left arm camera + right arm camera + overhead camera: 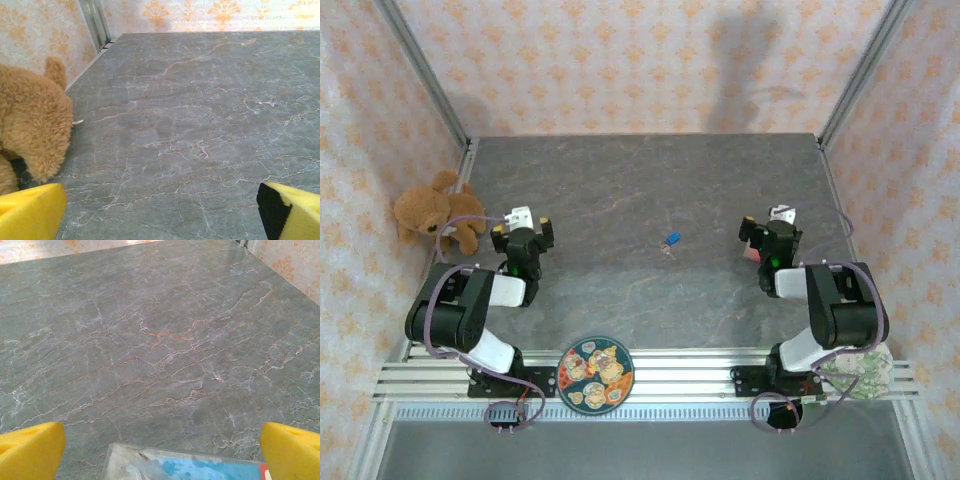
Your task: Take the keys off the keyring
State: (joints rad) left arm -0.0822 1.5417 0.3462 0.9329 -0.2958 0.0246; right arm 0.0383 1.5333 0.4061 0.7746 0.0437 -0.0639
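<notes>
The blue keyring lies flat on the grey marbled bench, close to its middle, touching neither arm. From the overhead camera it is a tiny bright tag, and the keys can be told apart from it even at this size (pale metallic shapes show at the tag's 7 o'clock edge).

The left gripper sits well off at the keyring's 9 o'clock. Its wrist camera shows the yellow fingers spread wide with bare bench between them. A brown teddy bear lies at this gripper's 9 o'clock, near the wall; its fur comes right up beside the left-hand finger in the wrist view.

The right gripper stands at the keyring's 3 o'clock, also well apart from it. Its yellow fingers are likewise spread and grip nothing. A clear plastic packet with blue print lies on the bench low between them.

A round patterned plate rests on the rail at the near edge, at 6 o'clock between the two arm bases.
</notes>
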